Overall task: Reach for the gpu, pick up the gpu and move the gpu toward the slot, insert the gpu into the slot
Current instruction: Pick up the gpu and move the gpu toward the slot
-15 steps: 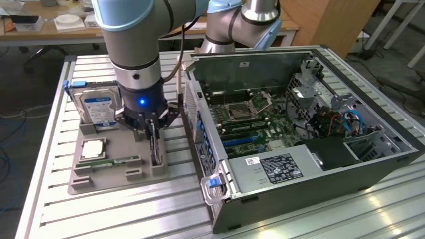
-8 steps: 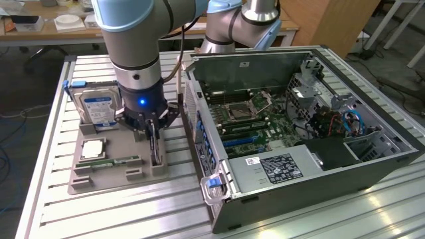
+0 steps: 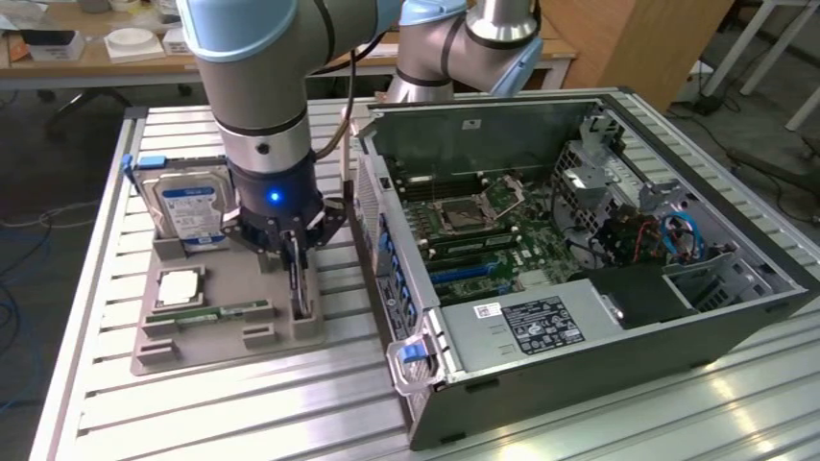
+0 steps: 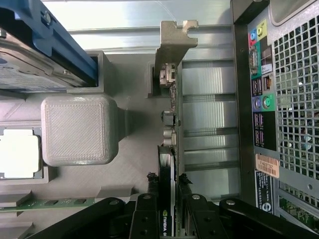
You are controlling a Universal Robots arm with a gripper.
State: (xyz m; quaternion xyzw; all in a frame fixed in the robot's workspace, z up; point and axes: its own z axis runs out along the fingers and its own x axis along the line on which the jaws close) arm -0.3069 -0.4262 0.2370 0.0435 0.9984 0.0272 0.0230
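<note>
The gripper (image 4: 168, 191) stood down over the gpu (image 4: 169, 124), straddling the top edge of the card near the end away from its metal bracket (image 4: 174, 42). Whether it had already clenched the card or was released around it, I cannot tell. The gpu stood on its long edge in a groove of the grey tray (image 4: 134, 134), not lifted out.

To my judgement the card is light and stiff, but fragile. Its board and small parts do not tolerate a hard squeeze or bending. The two flat faces offer parallel surfaces, so a hold across the thickness, at the upper edge, seems the good place. The shroud may be a little slippery.

In the exterior view the gripper (image 3: 295, 257) hung over the gpu (image 3: 303, 288) on the tray (image 3: 218, 351), with a memory stick (image 3: 211, 312) and a hard drive (image 3: 190, 206) beside it. Farther, toward the exterior view's right, lay the open computer case (image 3: 615, 327). The slot (image 3: 464, 273) was among the dark and blue strips on its motherboard (image 3: 519, 245), well apart from the card.
</note>
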